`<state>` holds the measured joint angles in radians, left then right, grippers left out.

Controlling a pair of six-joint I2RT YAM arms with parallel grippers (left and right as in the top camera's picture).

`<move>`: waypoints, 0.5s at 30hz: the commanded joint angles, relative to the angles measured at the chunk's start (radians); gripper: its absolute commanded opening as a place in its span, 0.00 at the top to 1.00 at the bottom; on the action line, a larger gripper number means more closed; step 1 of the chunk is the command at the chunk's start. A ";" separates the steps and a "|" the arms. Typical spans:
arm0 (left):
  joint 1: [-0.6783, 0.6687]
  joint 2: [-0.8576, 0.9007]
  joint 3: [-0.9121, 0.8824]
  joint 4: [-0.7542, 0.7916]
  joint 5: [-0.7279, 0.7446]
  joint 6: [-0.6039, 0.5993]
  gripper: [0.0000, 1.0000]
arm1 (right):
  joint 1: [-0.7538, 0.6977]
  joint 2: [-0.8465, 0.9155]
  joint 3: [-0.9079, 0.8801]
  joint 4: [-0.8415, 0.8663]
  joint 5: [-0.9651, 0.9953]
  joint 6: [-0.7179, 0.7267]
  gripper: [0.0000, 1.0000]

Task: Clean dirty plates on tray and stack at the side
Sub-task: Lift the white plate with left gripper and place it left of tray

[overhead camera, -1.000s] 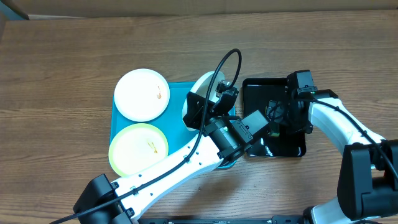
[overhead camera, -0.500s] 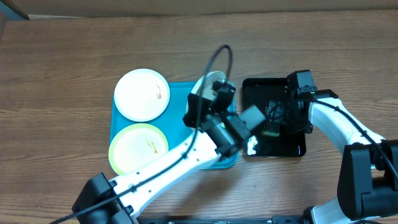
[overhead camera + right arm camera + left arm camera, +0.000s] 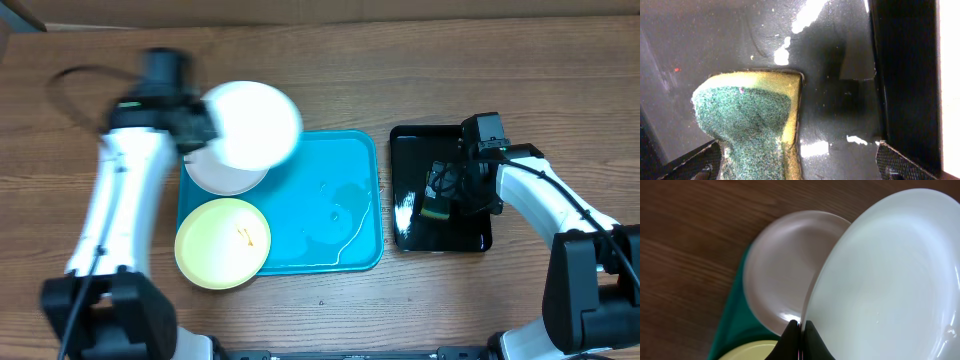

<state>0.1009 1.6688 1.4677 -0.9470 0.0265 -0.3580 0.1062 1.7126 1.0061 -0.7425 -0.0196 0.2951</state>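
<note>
While the wooden table [image 3: 450,80] bears tray [image 3: 340,250], left tool [image 3: 800,330] pinches plate [image 3: 890,280], right tool [image 3: 797,165] spread.

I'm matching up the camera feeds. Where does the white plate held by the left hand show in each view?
Overhead: the held white plate is upper left of centre, above the blue tray's far left corner.
Left wrist: it fills the right half, its rim pinched by the left hand at the bottom edge.
Right wrist: not in it.
Shared landmark: the other white plate, partly under it in both.
</note>
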 commanded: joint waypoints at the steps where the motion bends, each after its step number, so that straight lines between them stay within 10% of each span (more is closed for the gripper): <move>1: 0.208 -0.013 0.026 -0.019 0.178 0.048 0.95 | -0.003 0.000 -0.002 0.005 0.011 0.003 0.00; 15: 0.667 0.010 -0.203 0.283 0.047 0.002 0.96 | -0.003 0.000 -0.002 0.005 0.011 0.003 0.00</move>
<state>0.7677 1.6714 1.3125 -0.7170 0.0669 -0.3408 0.1062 1.7126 1.0061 -0.7422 -0.0196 0.2955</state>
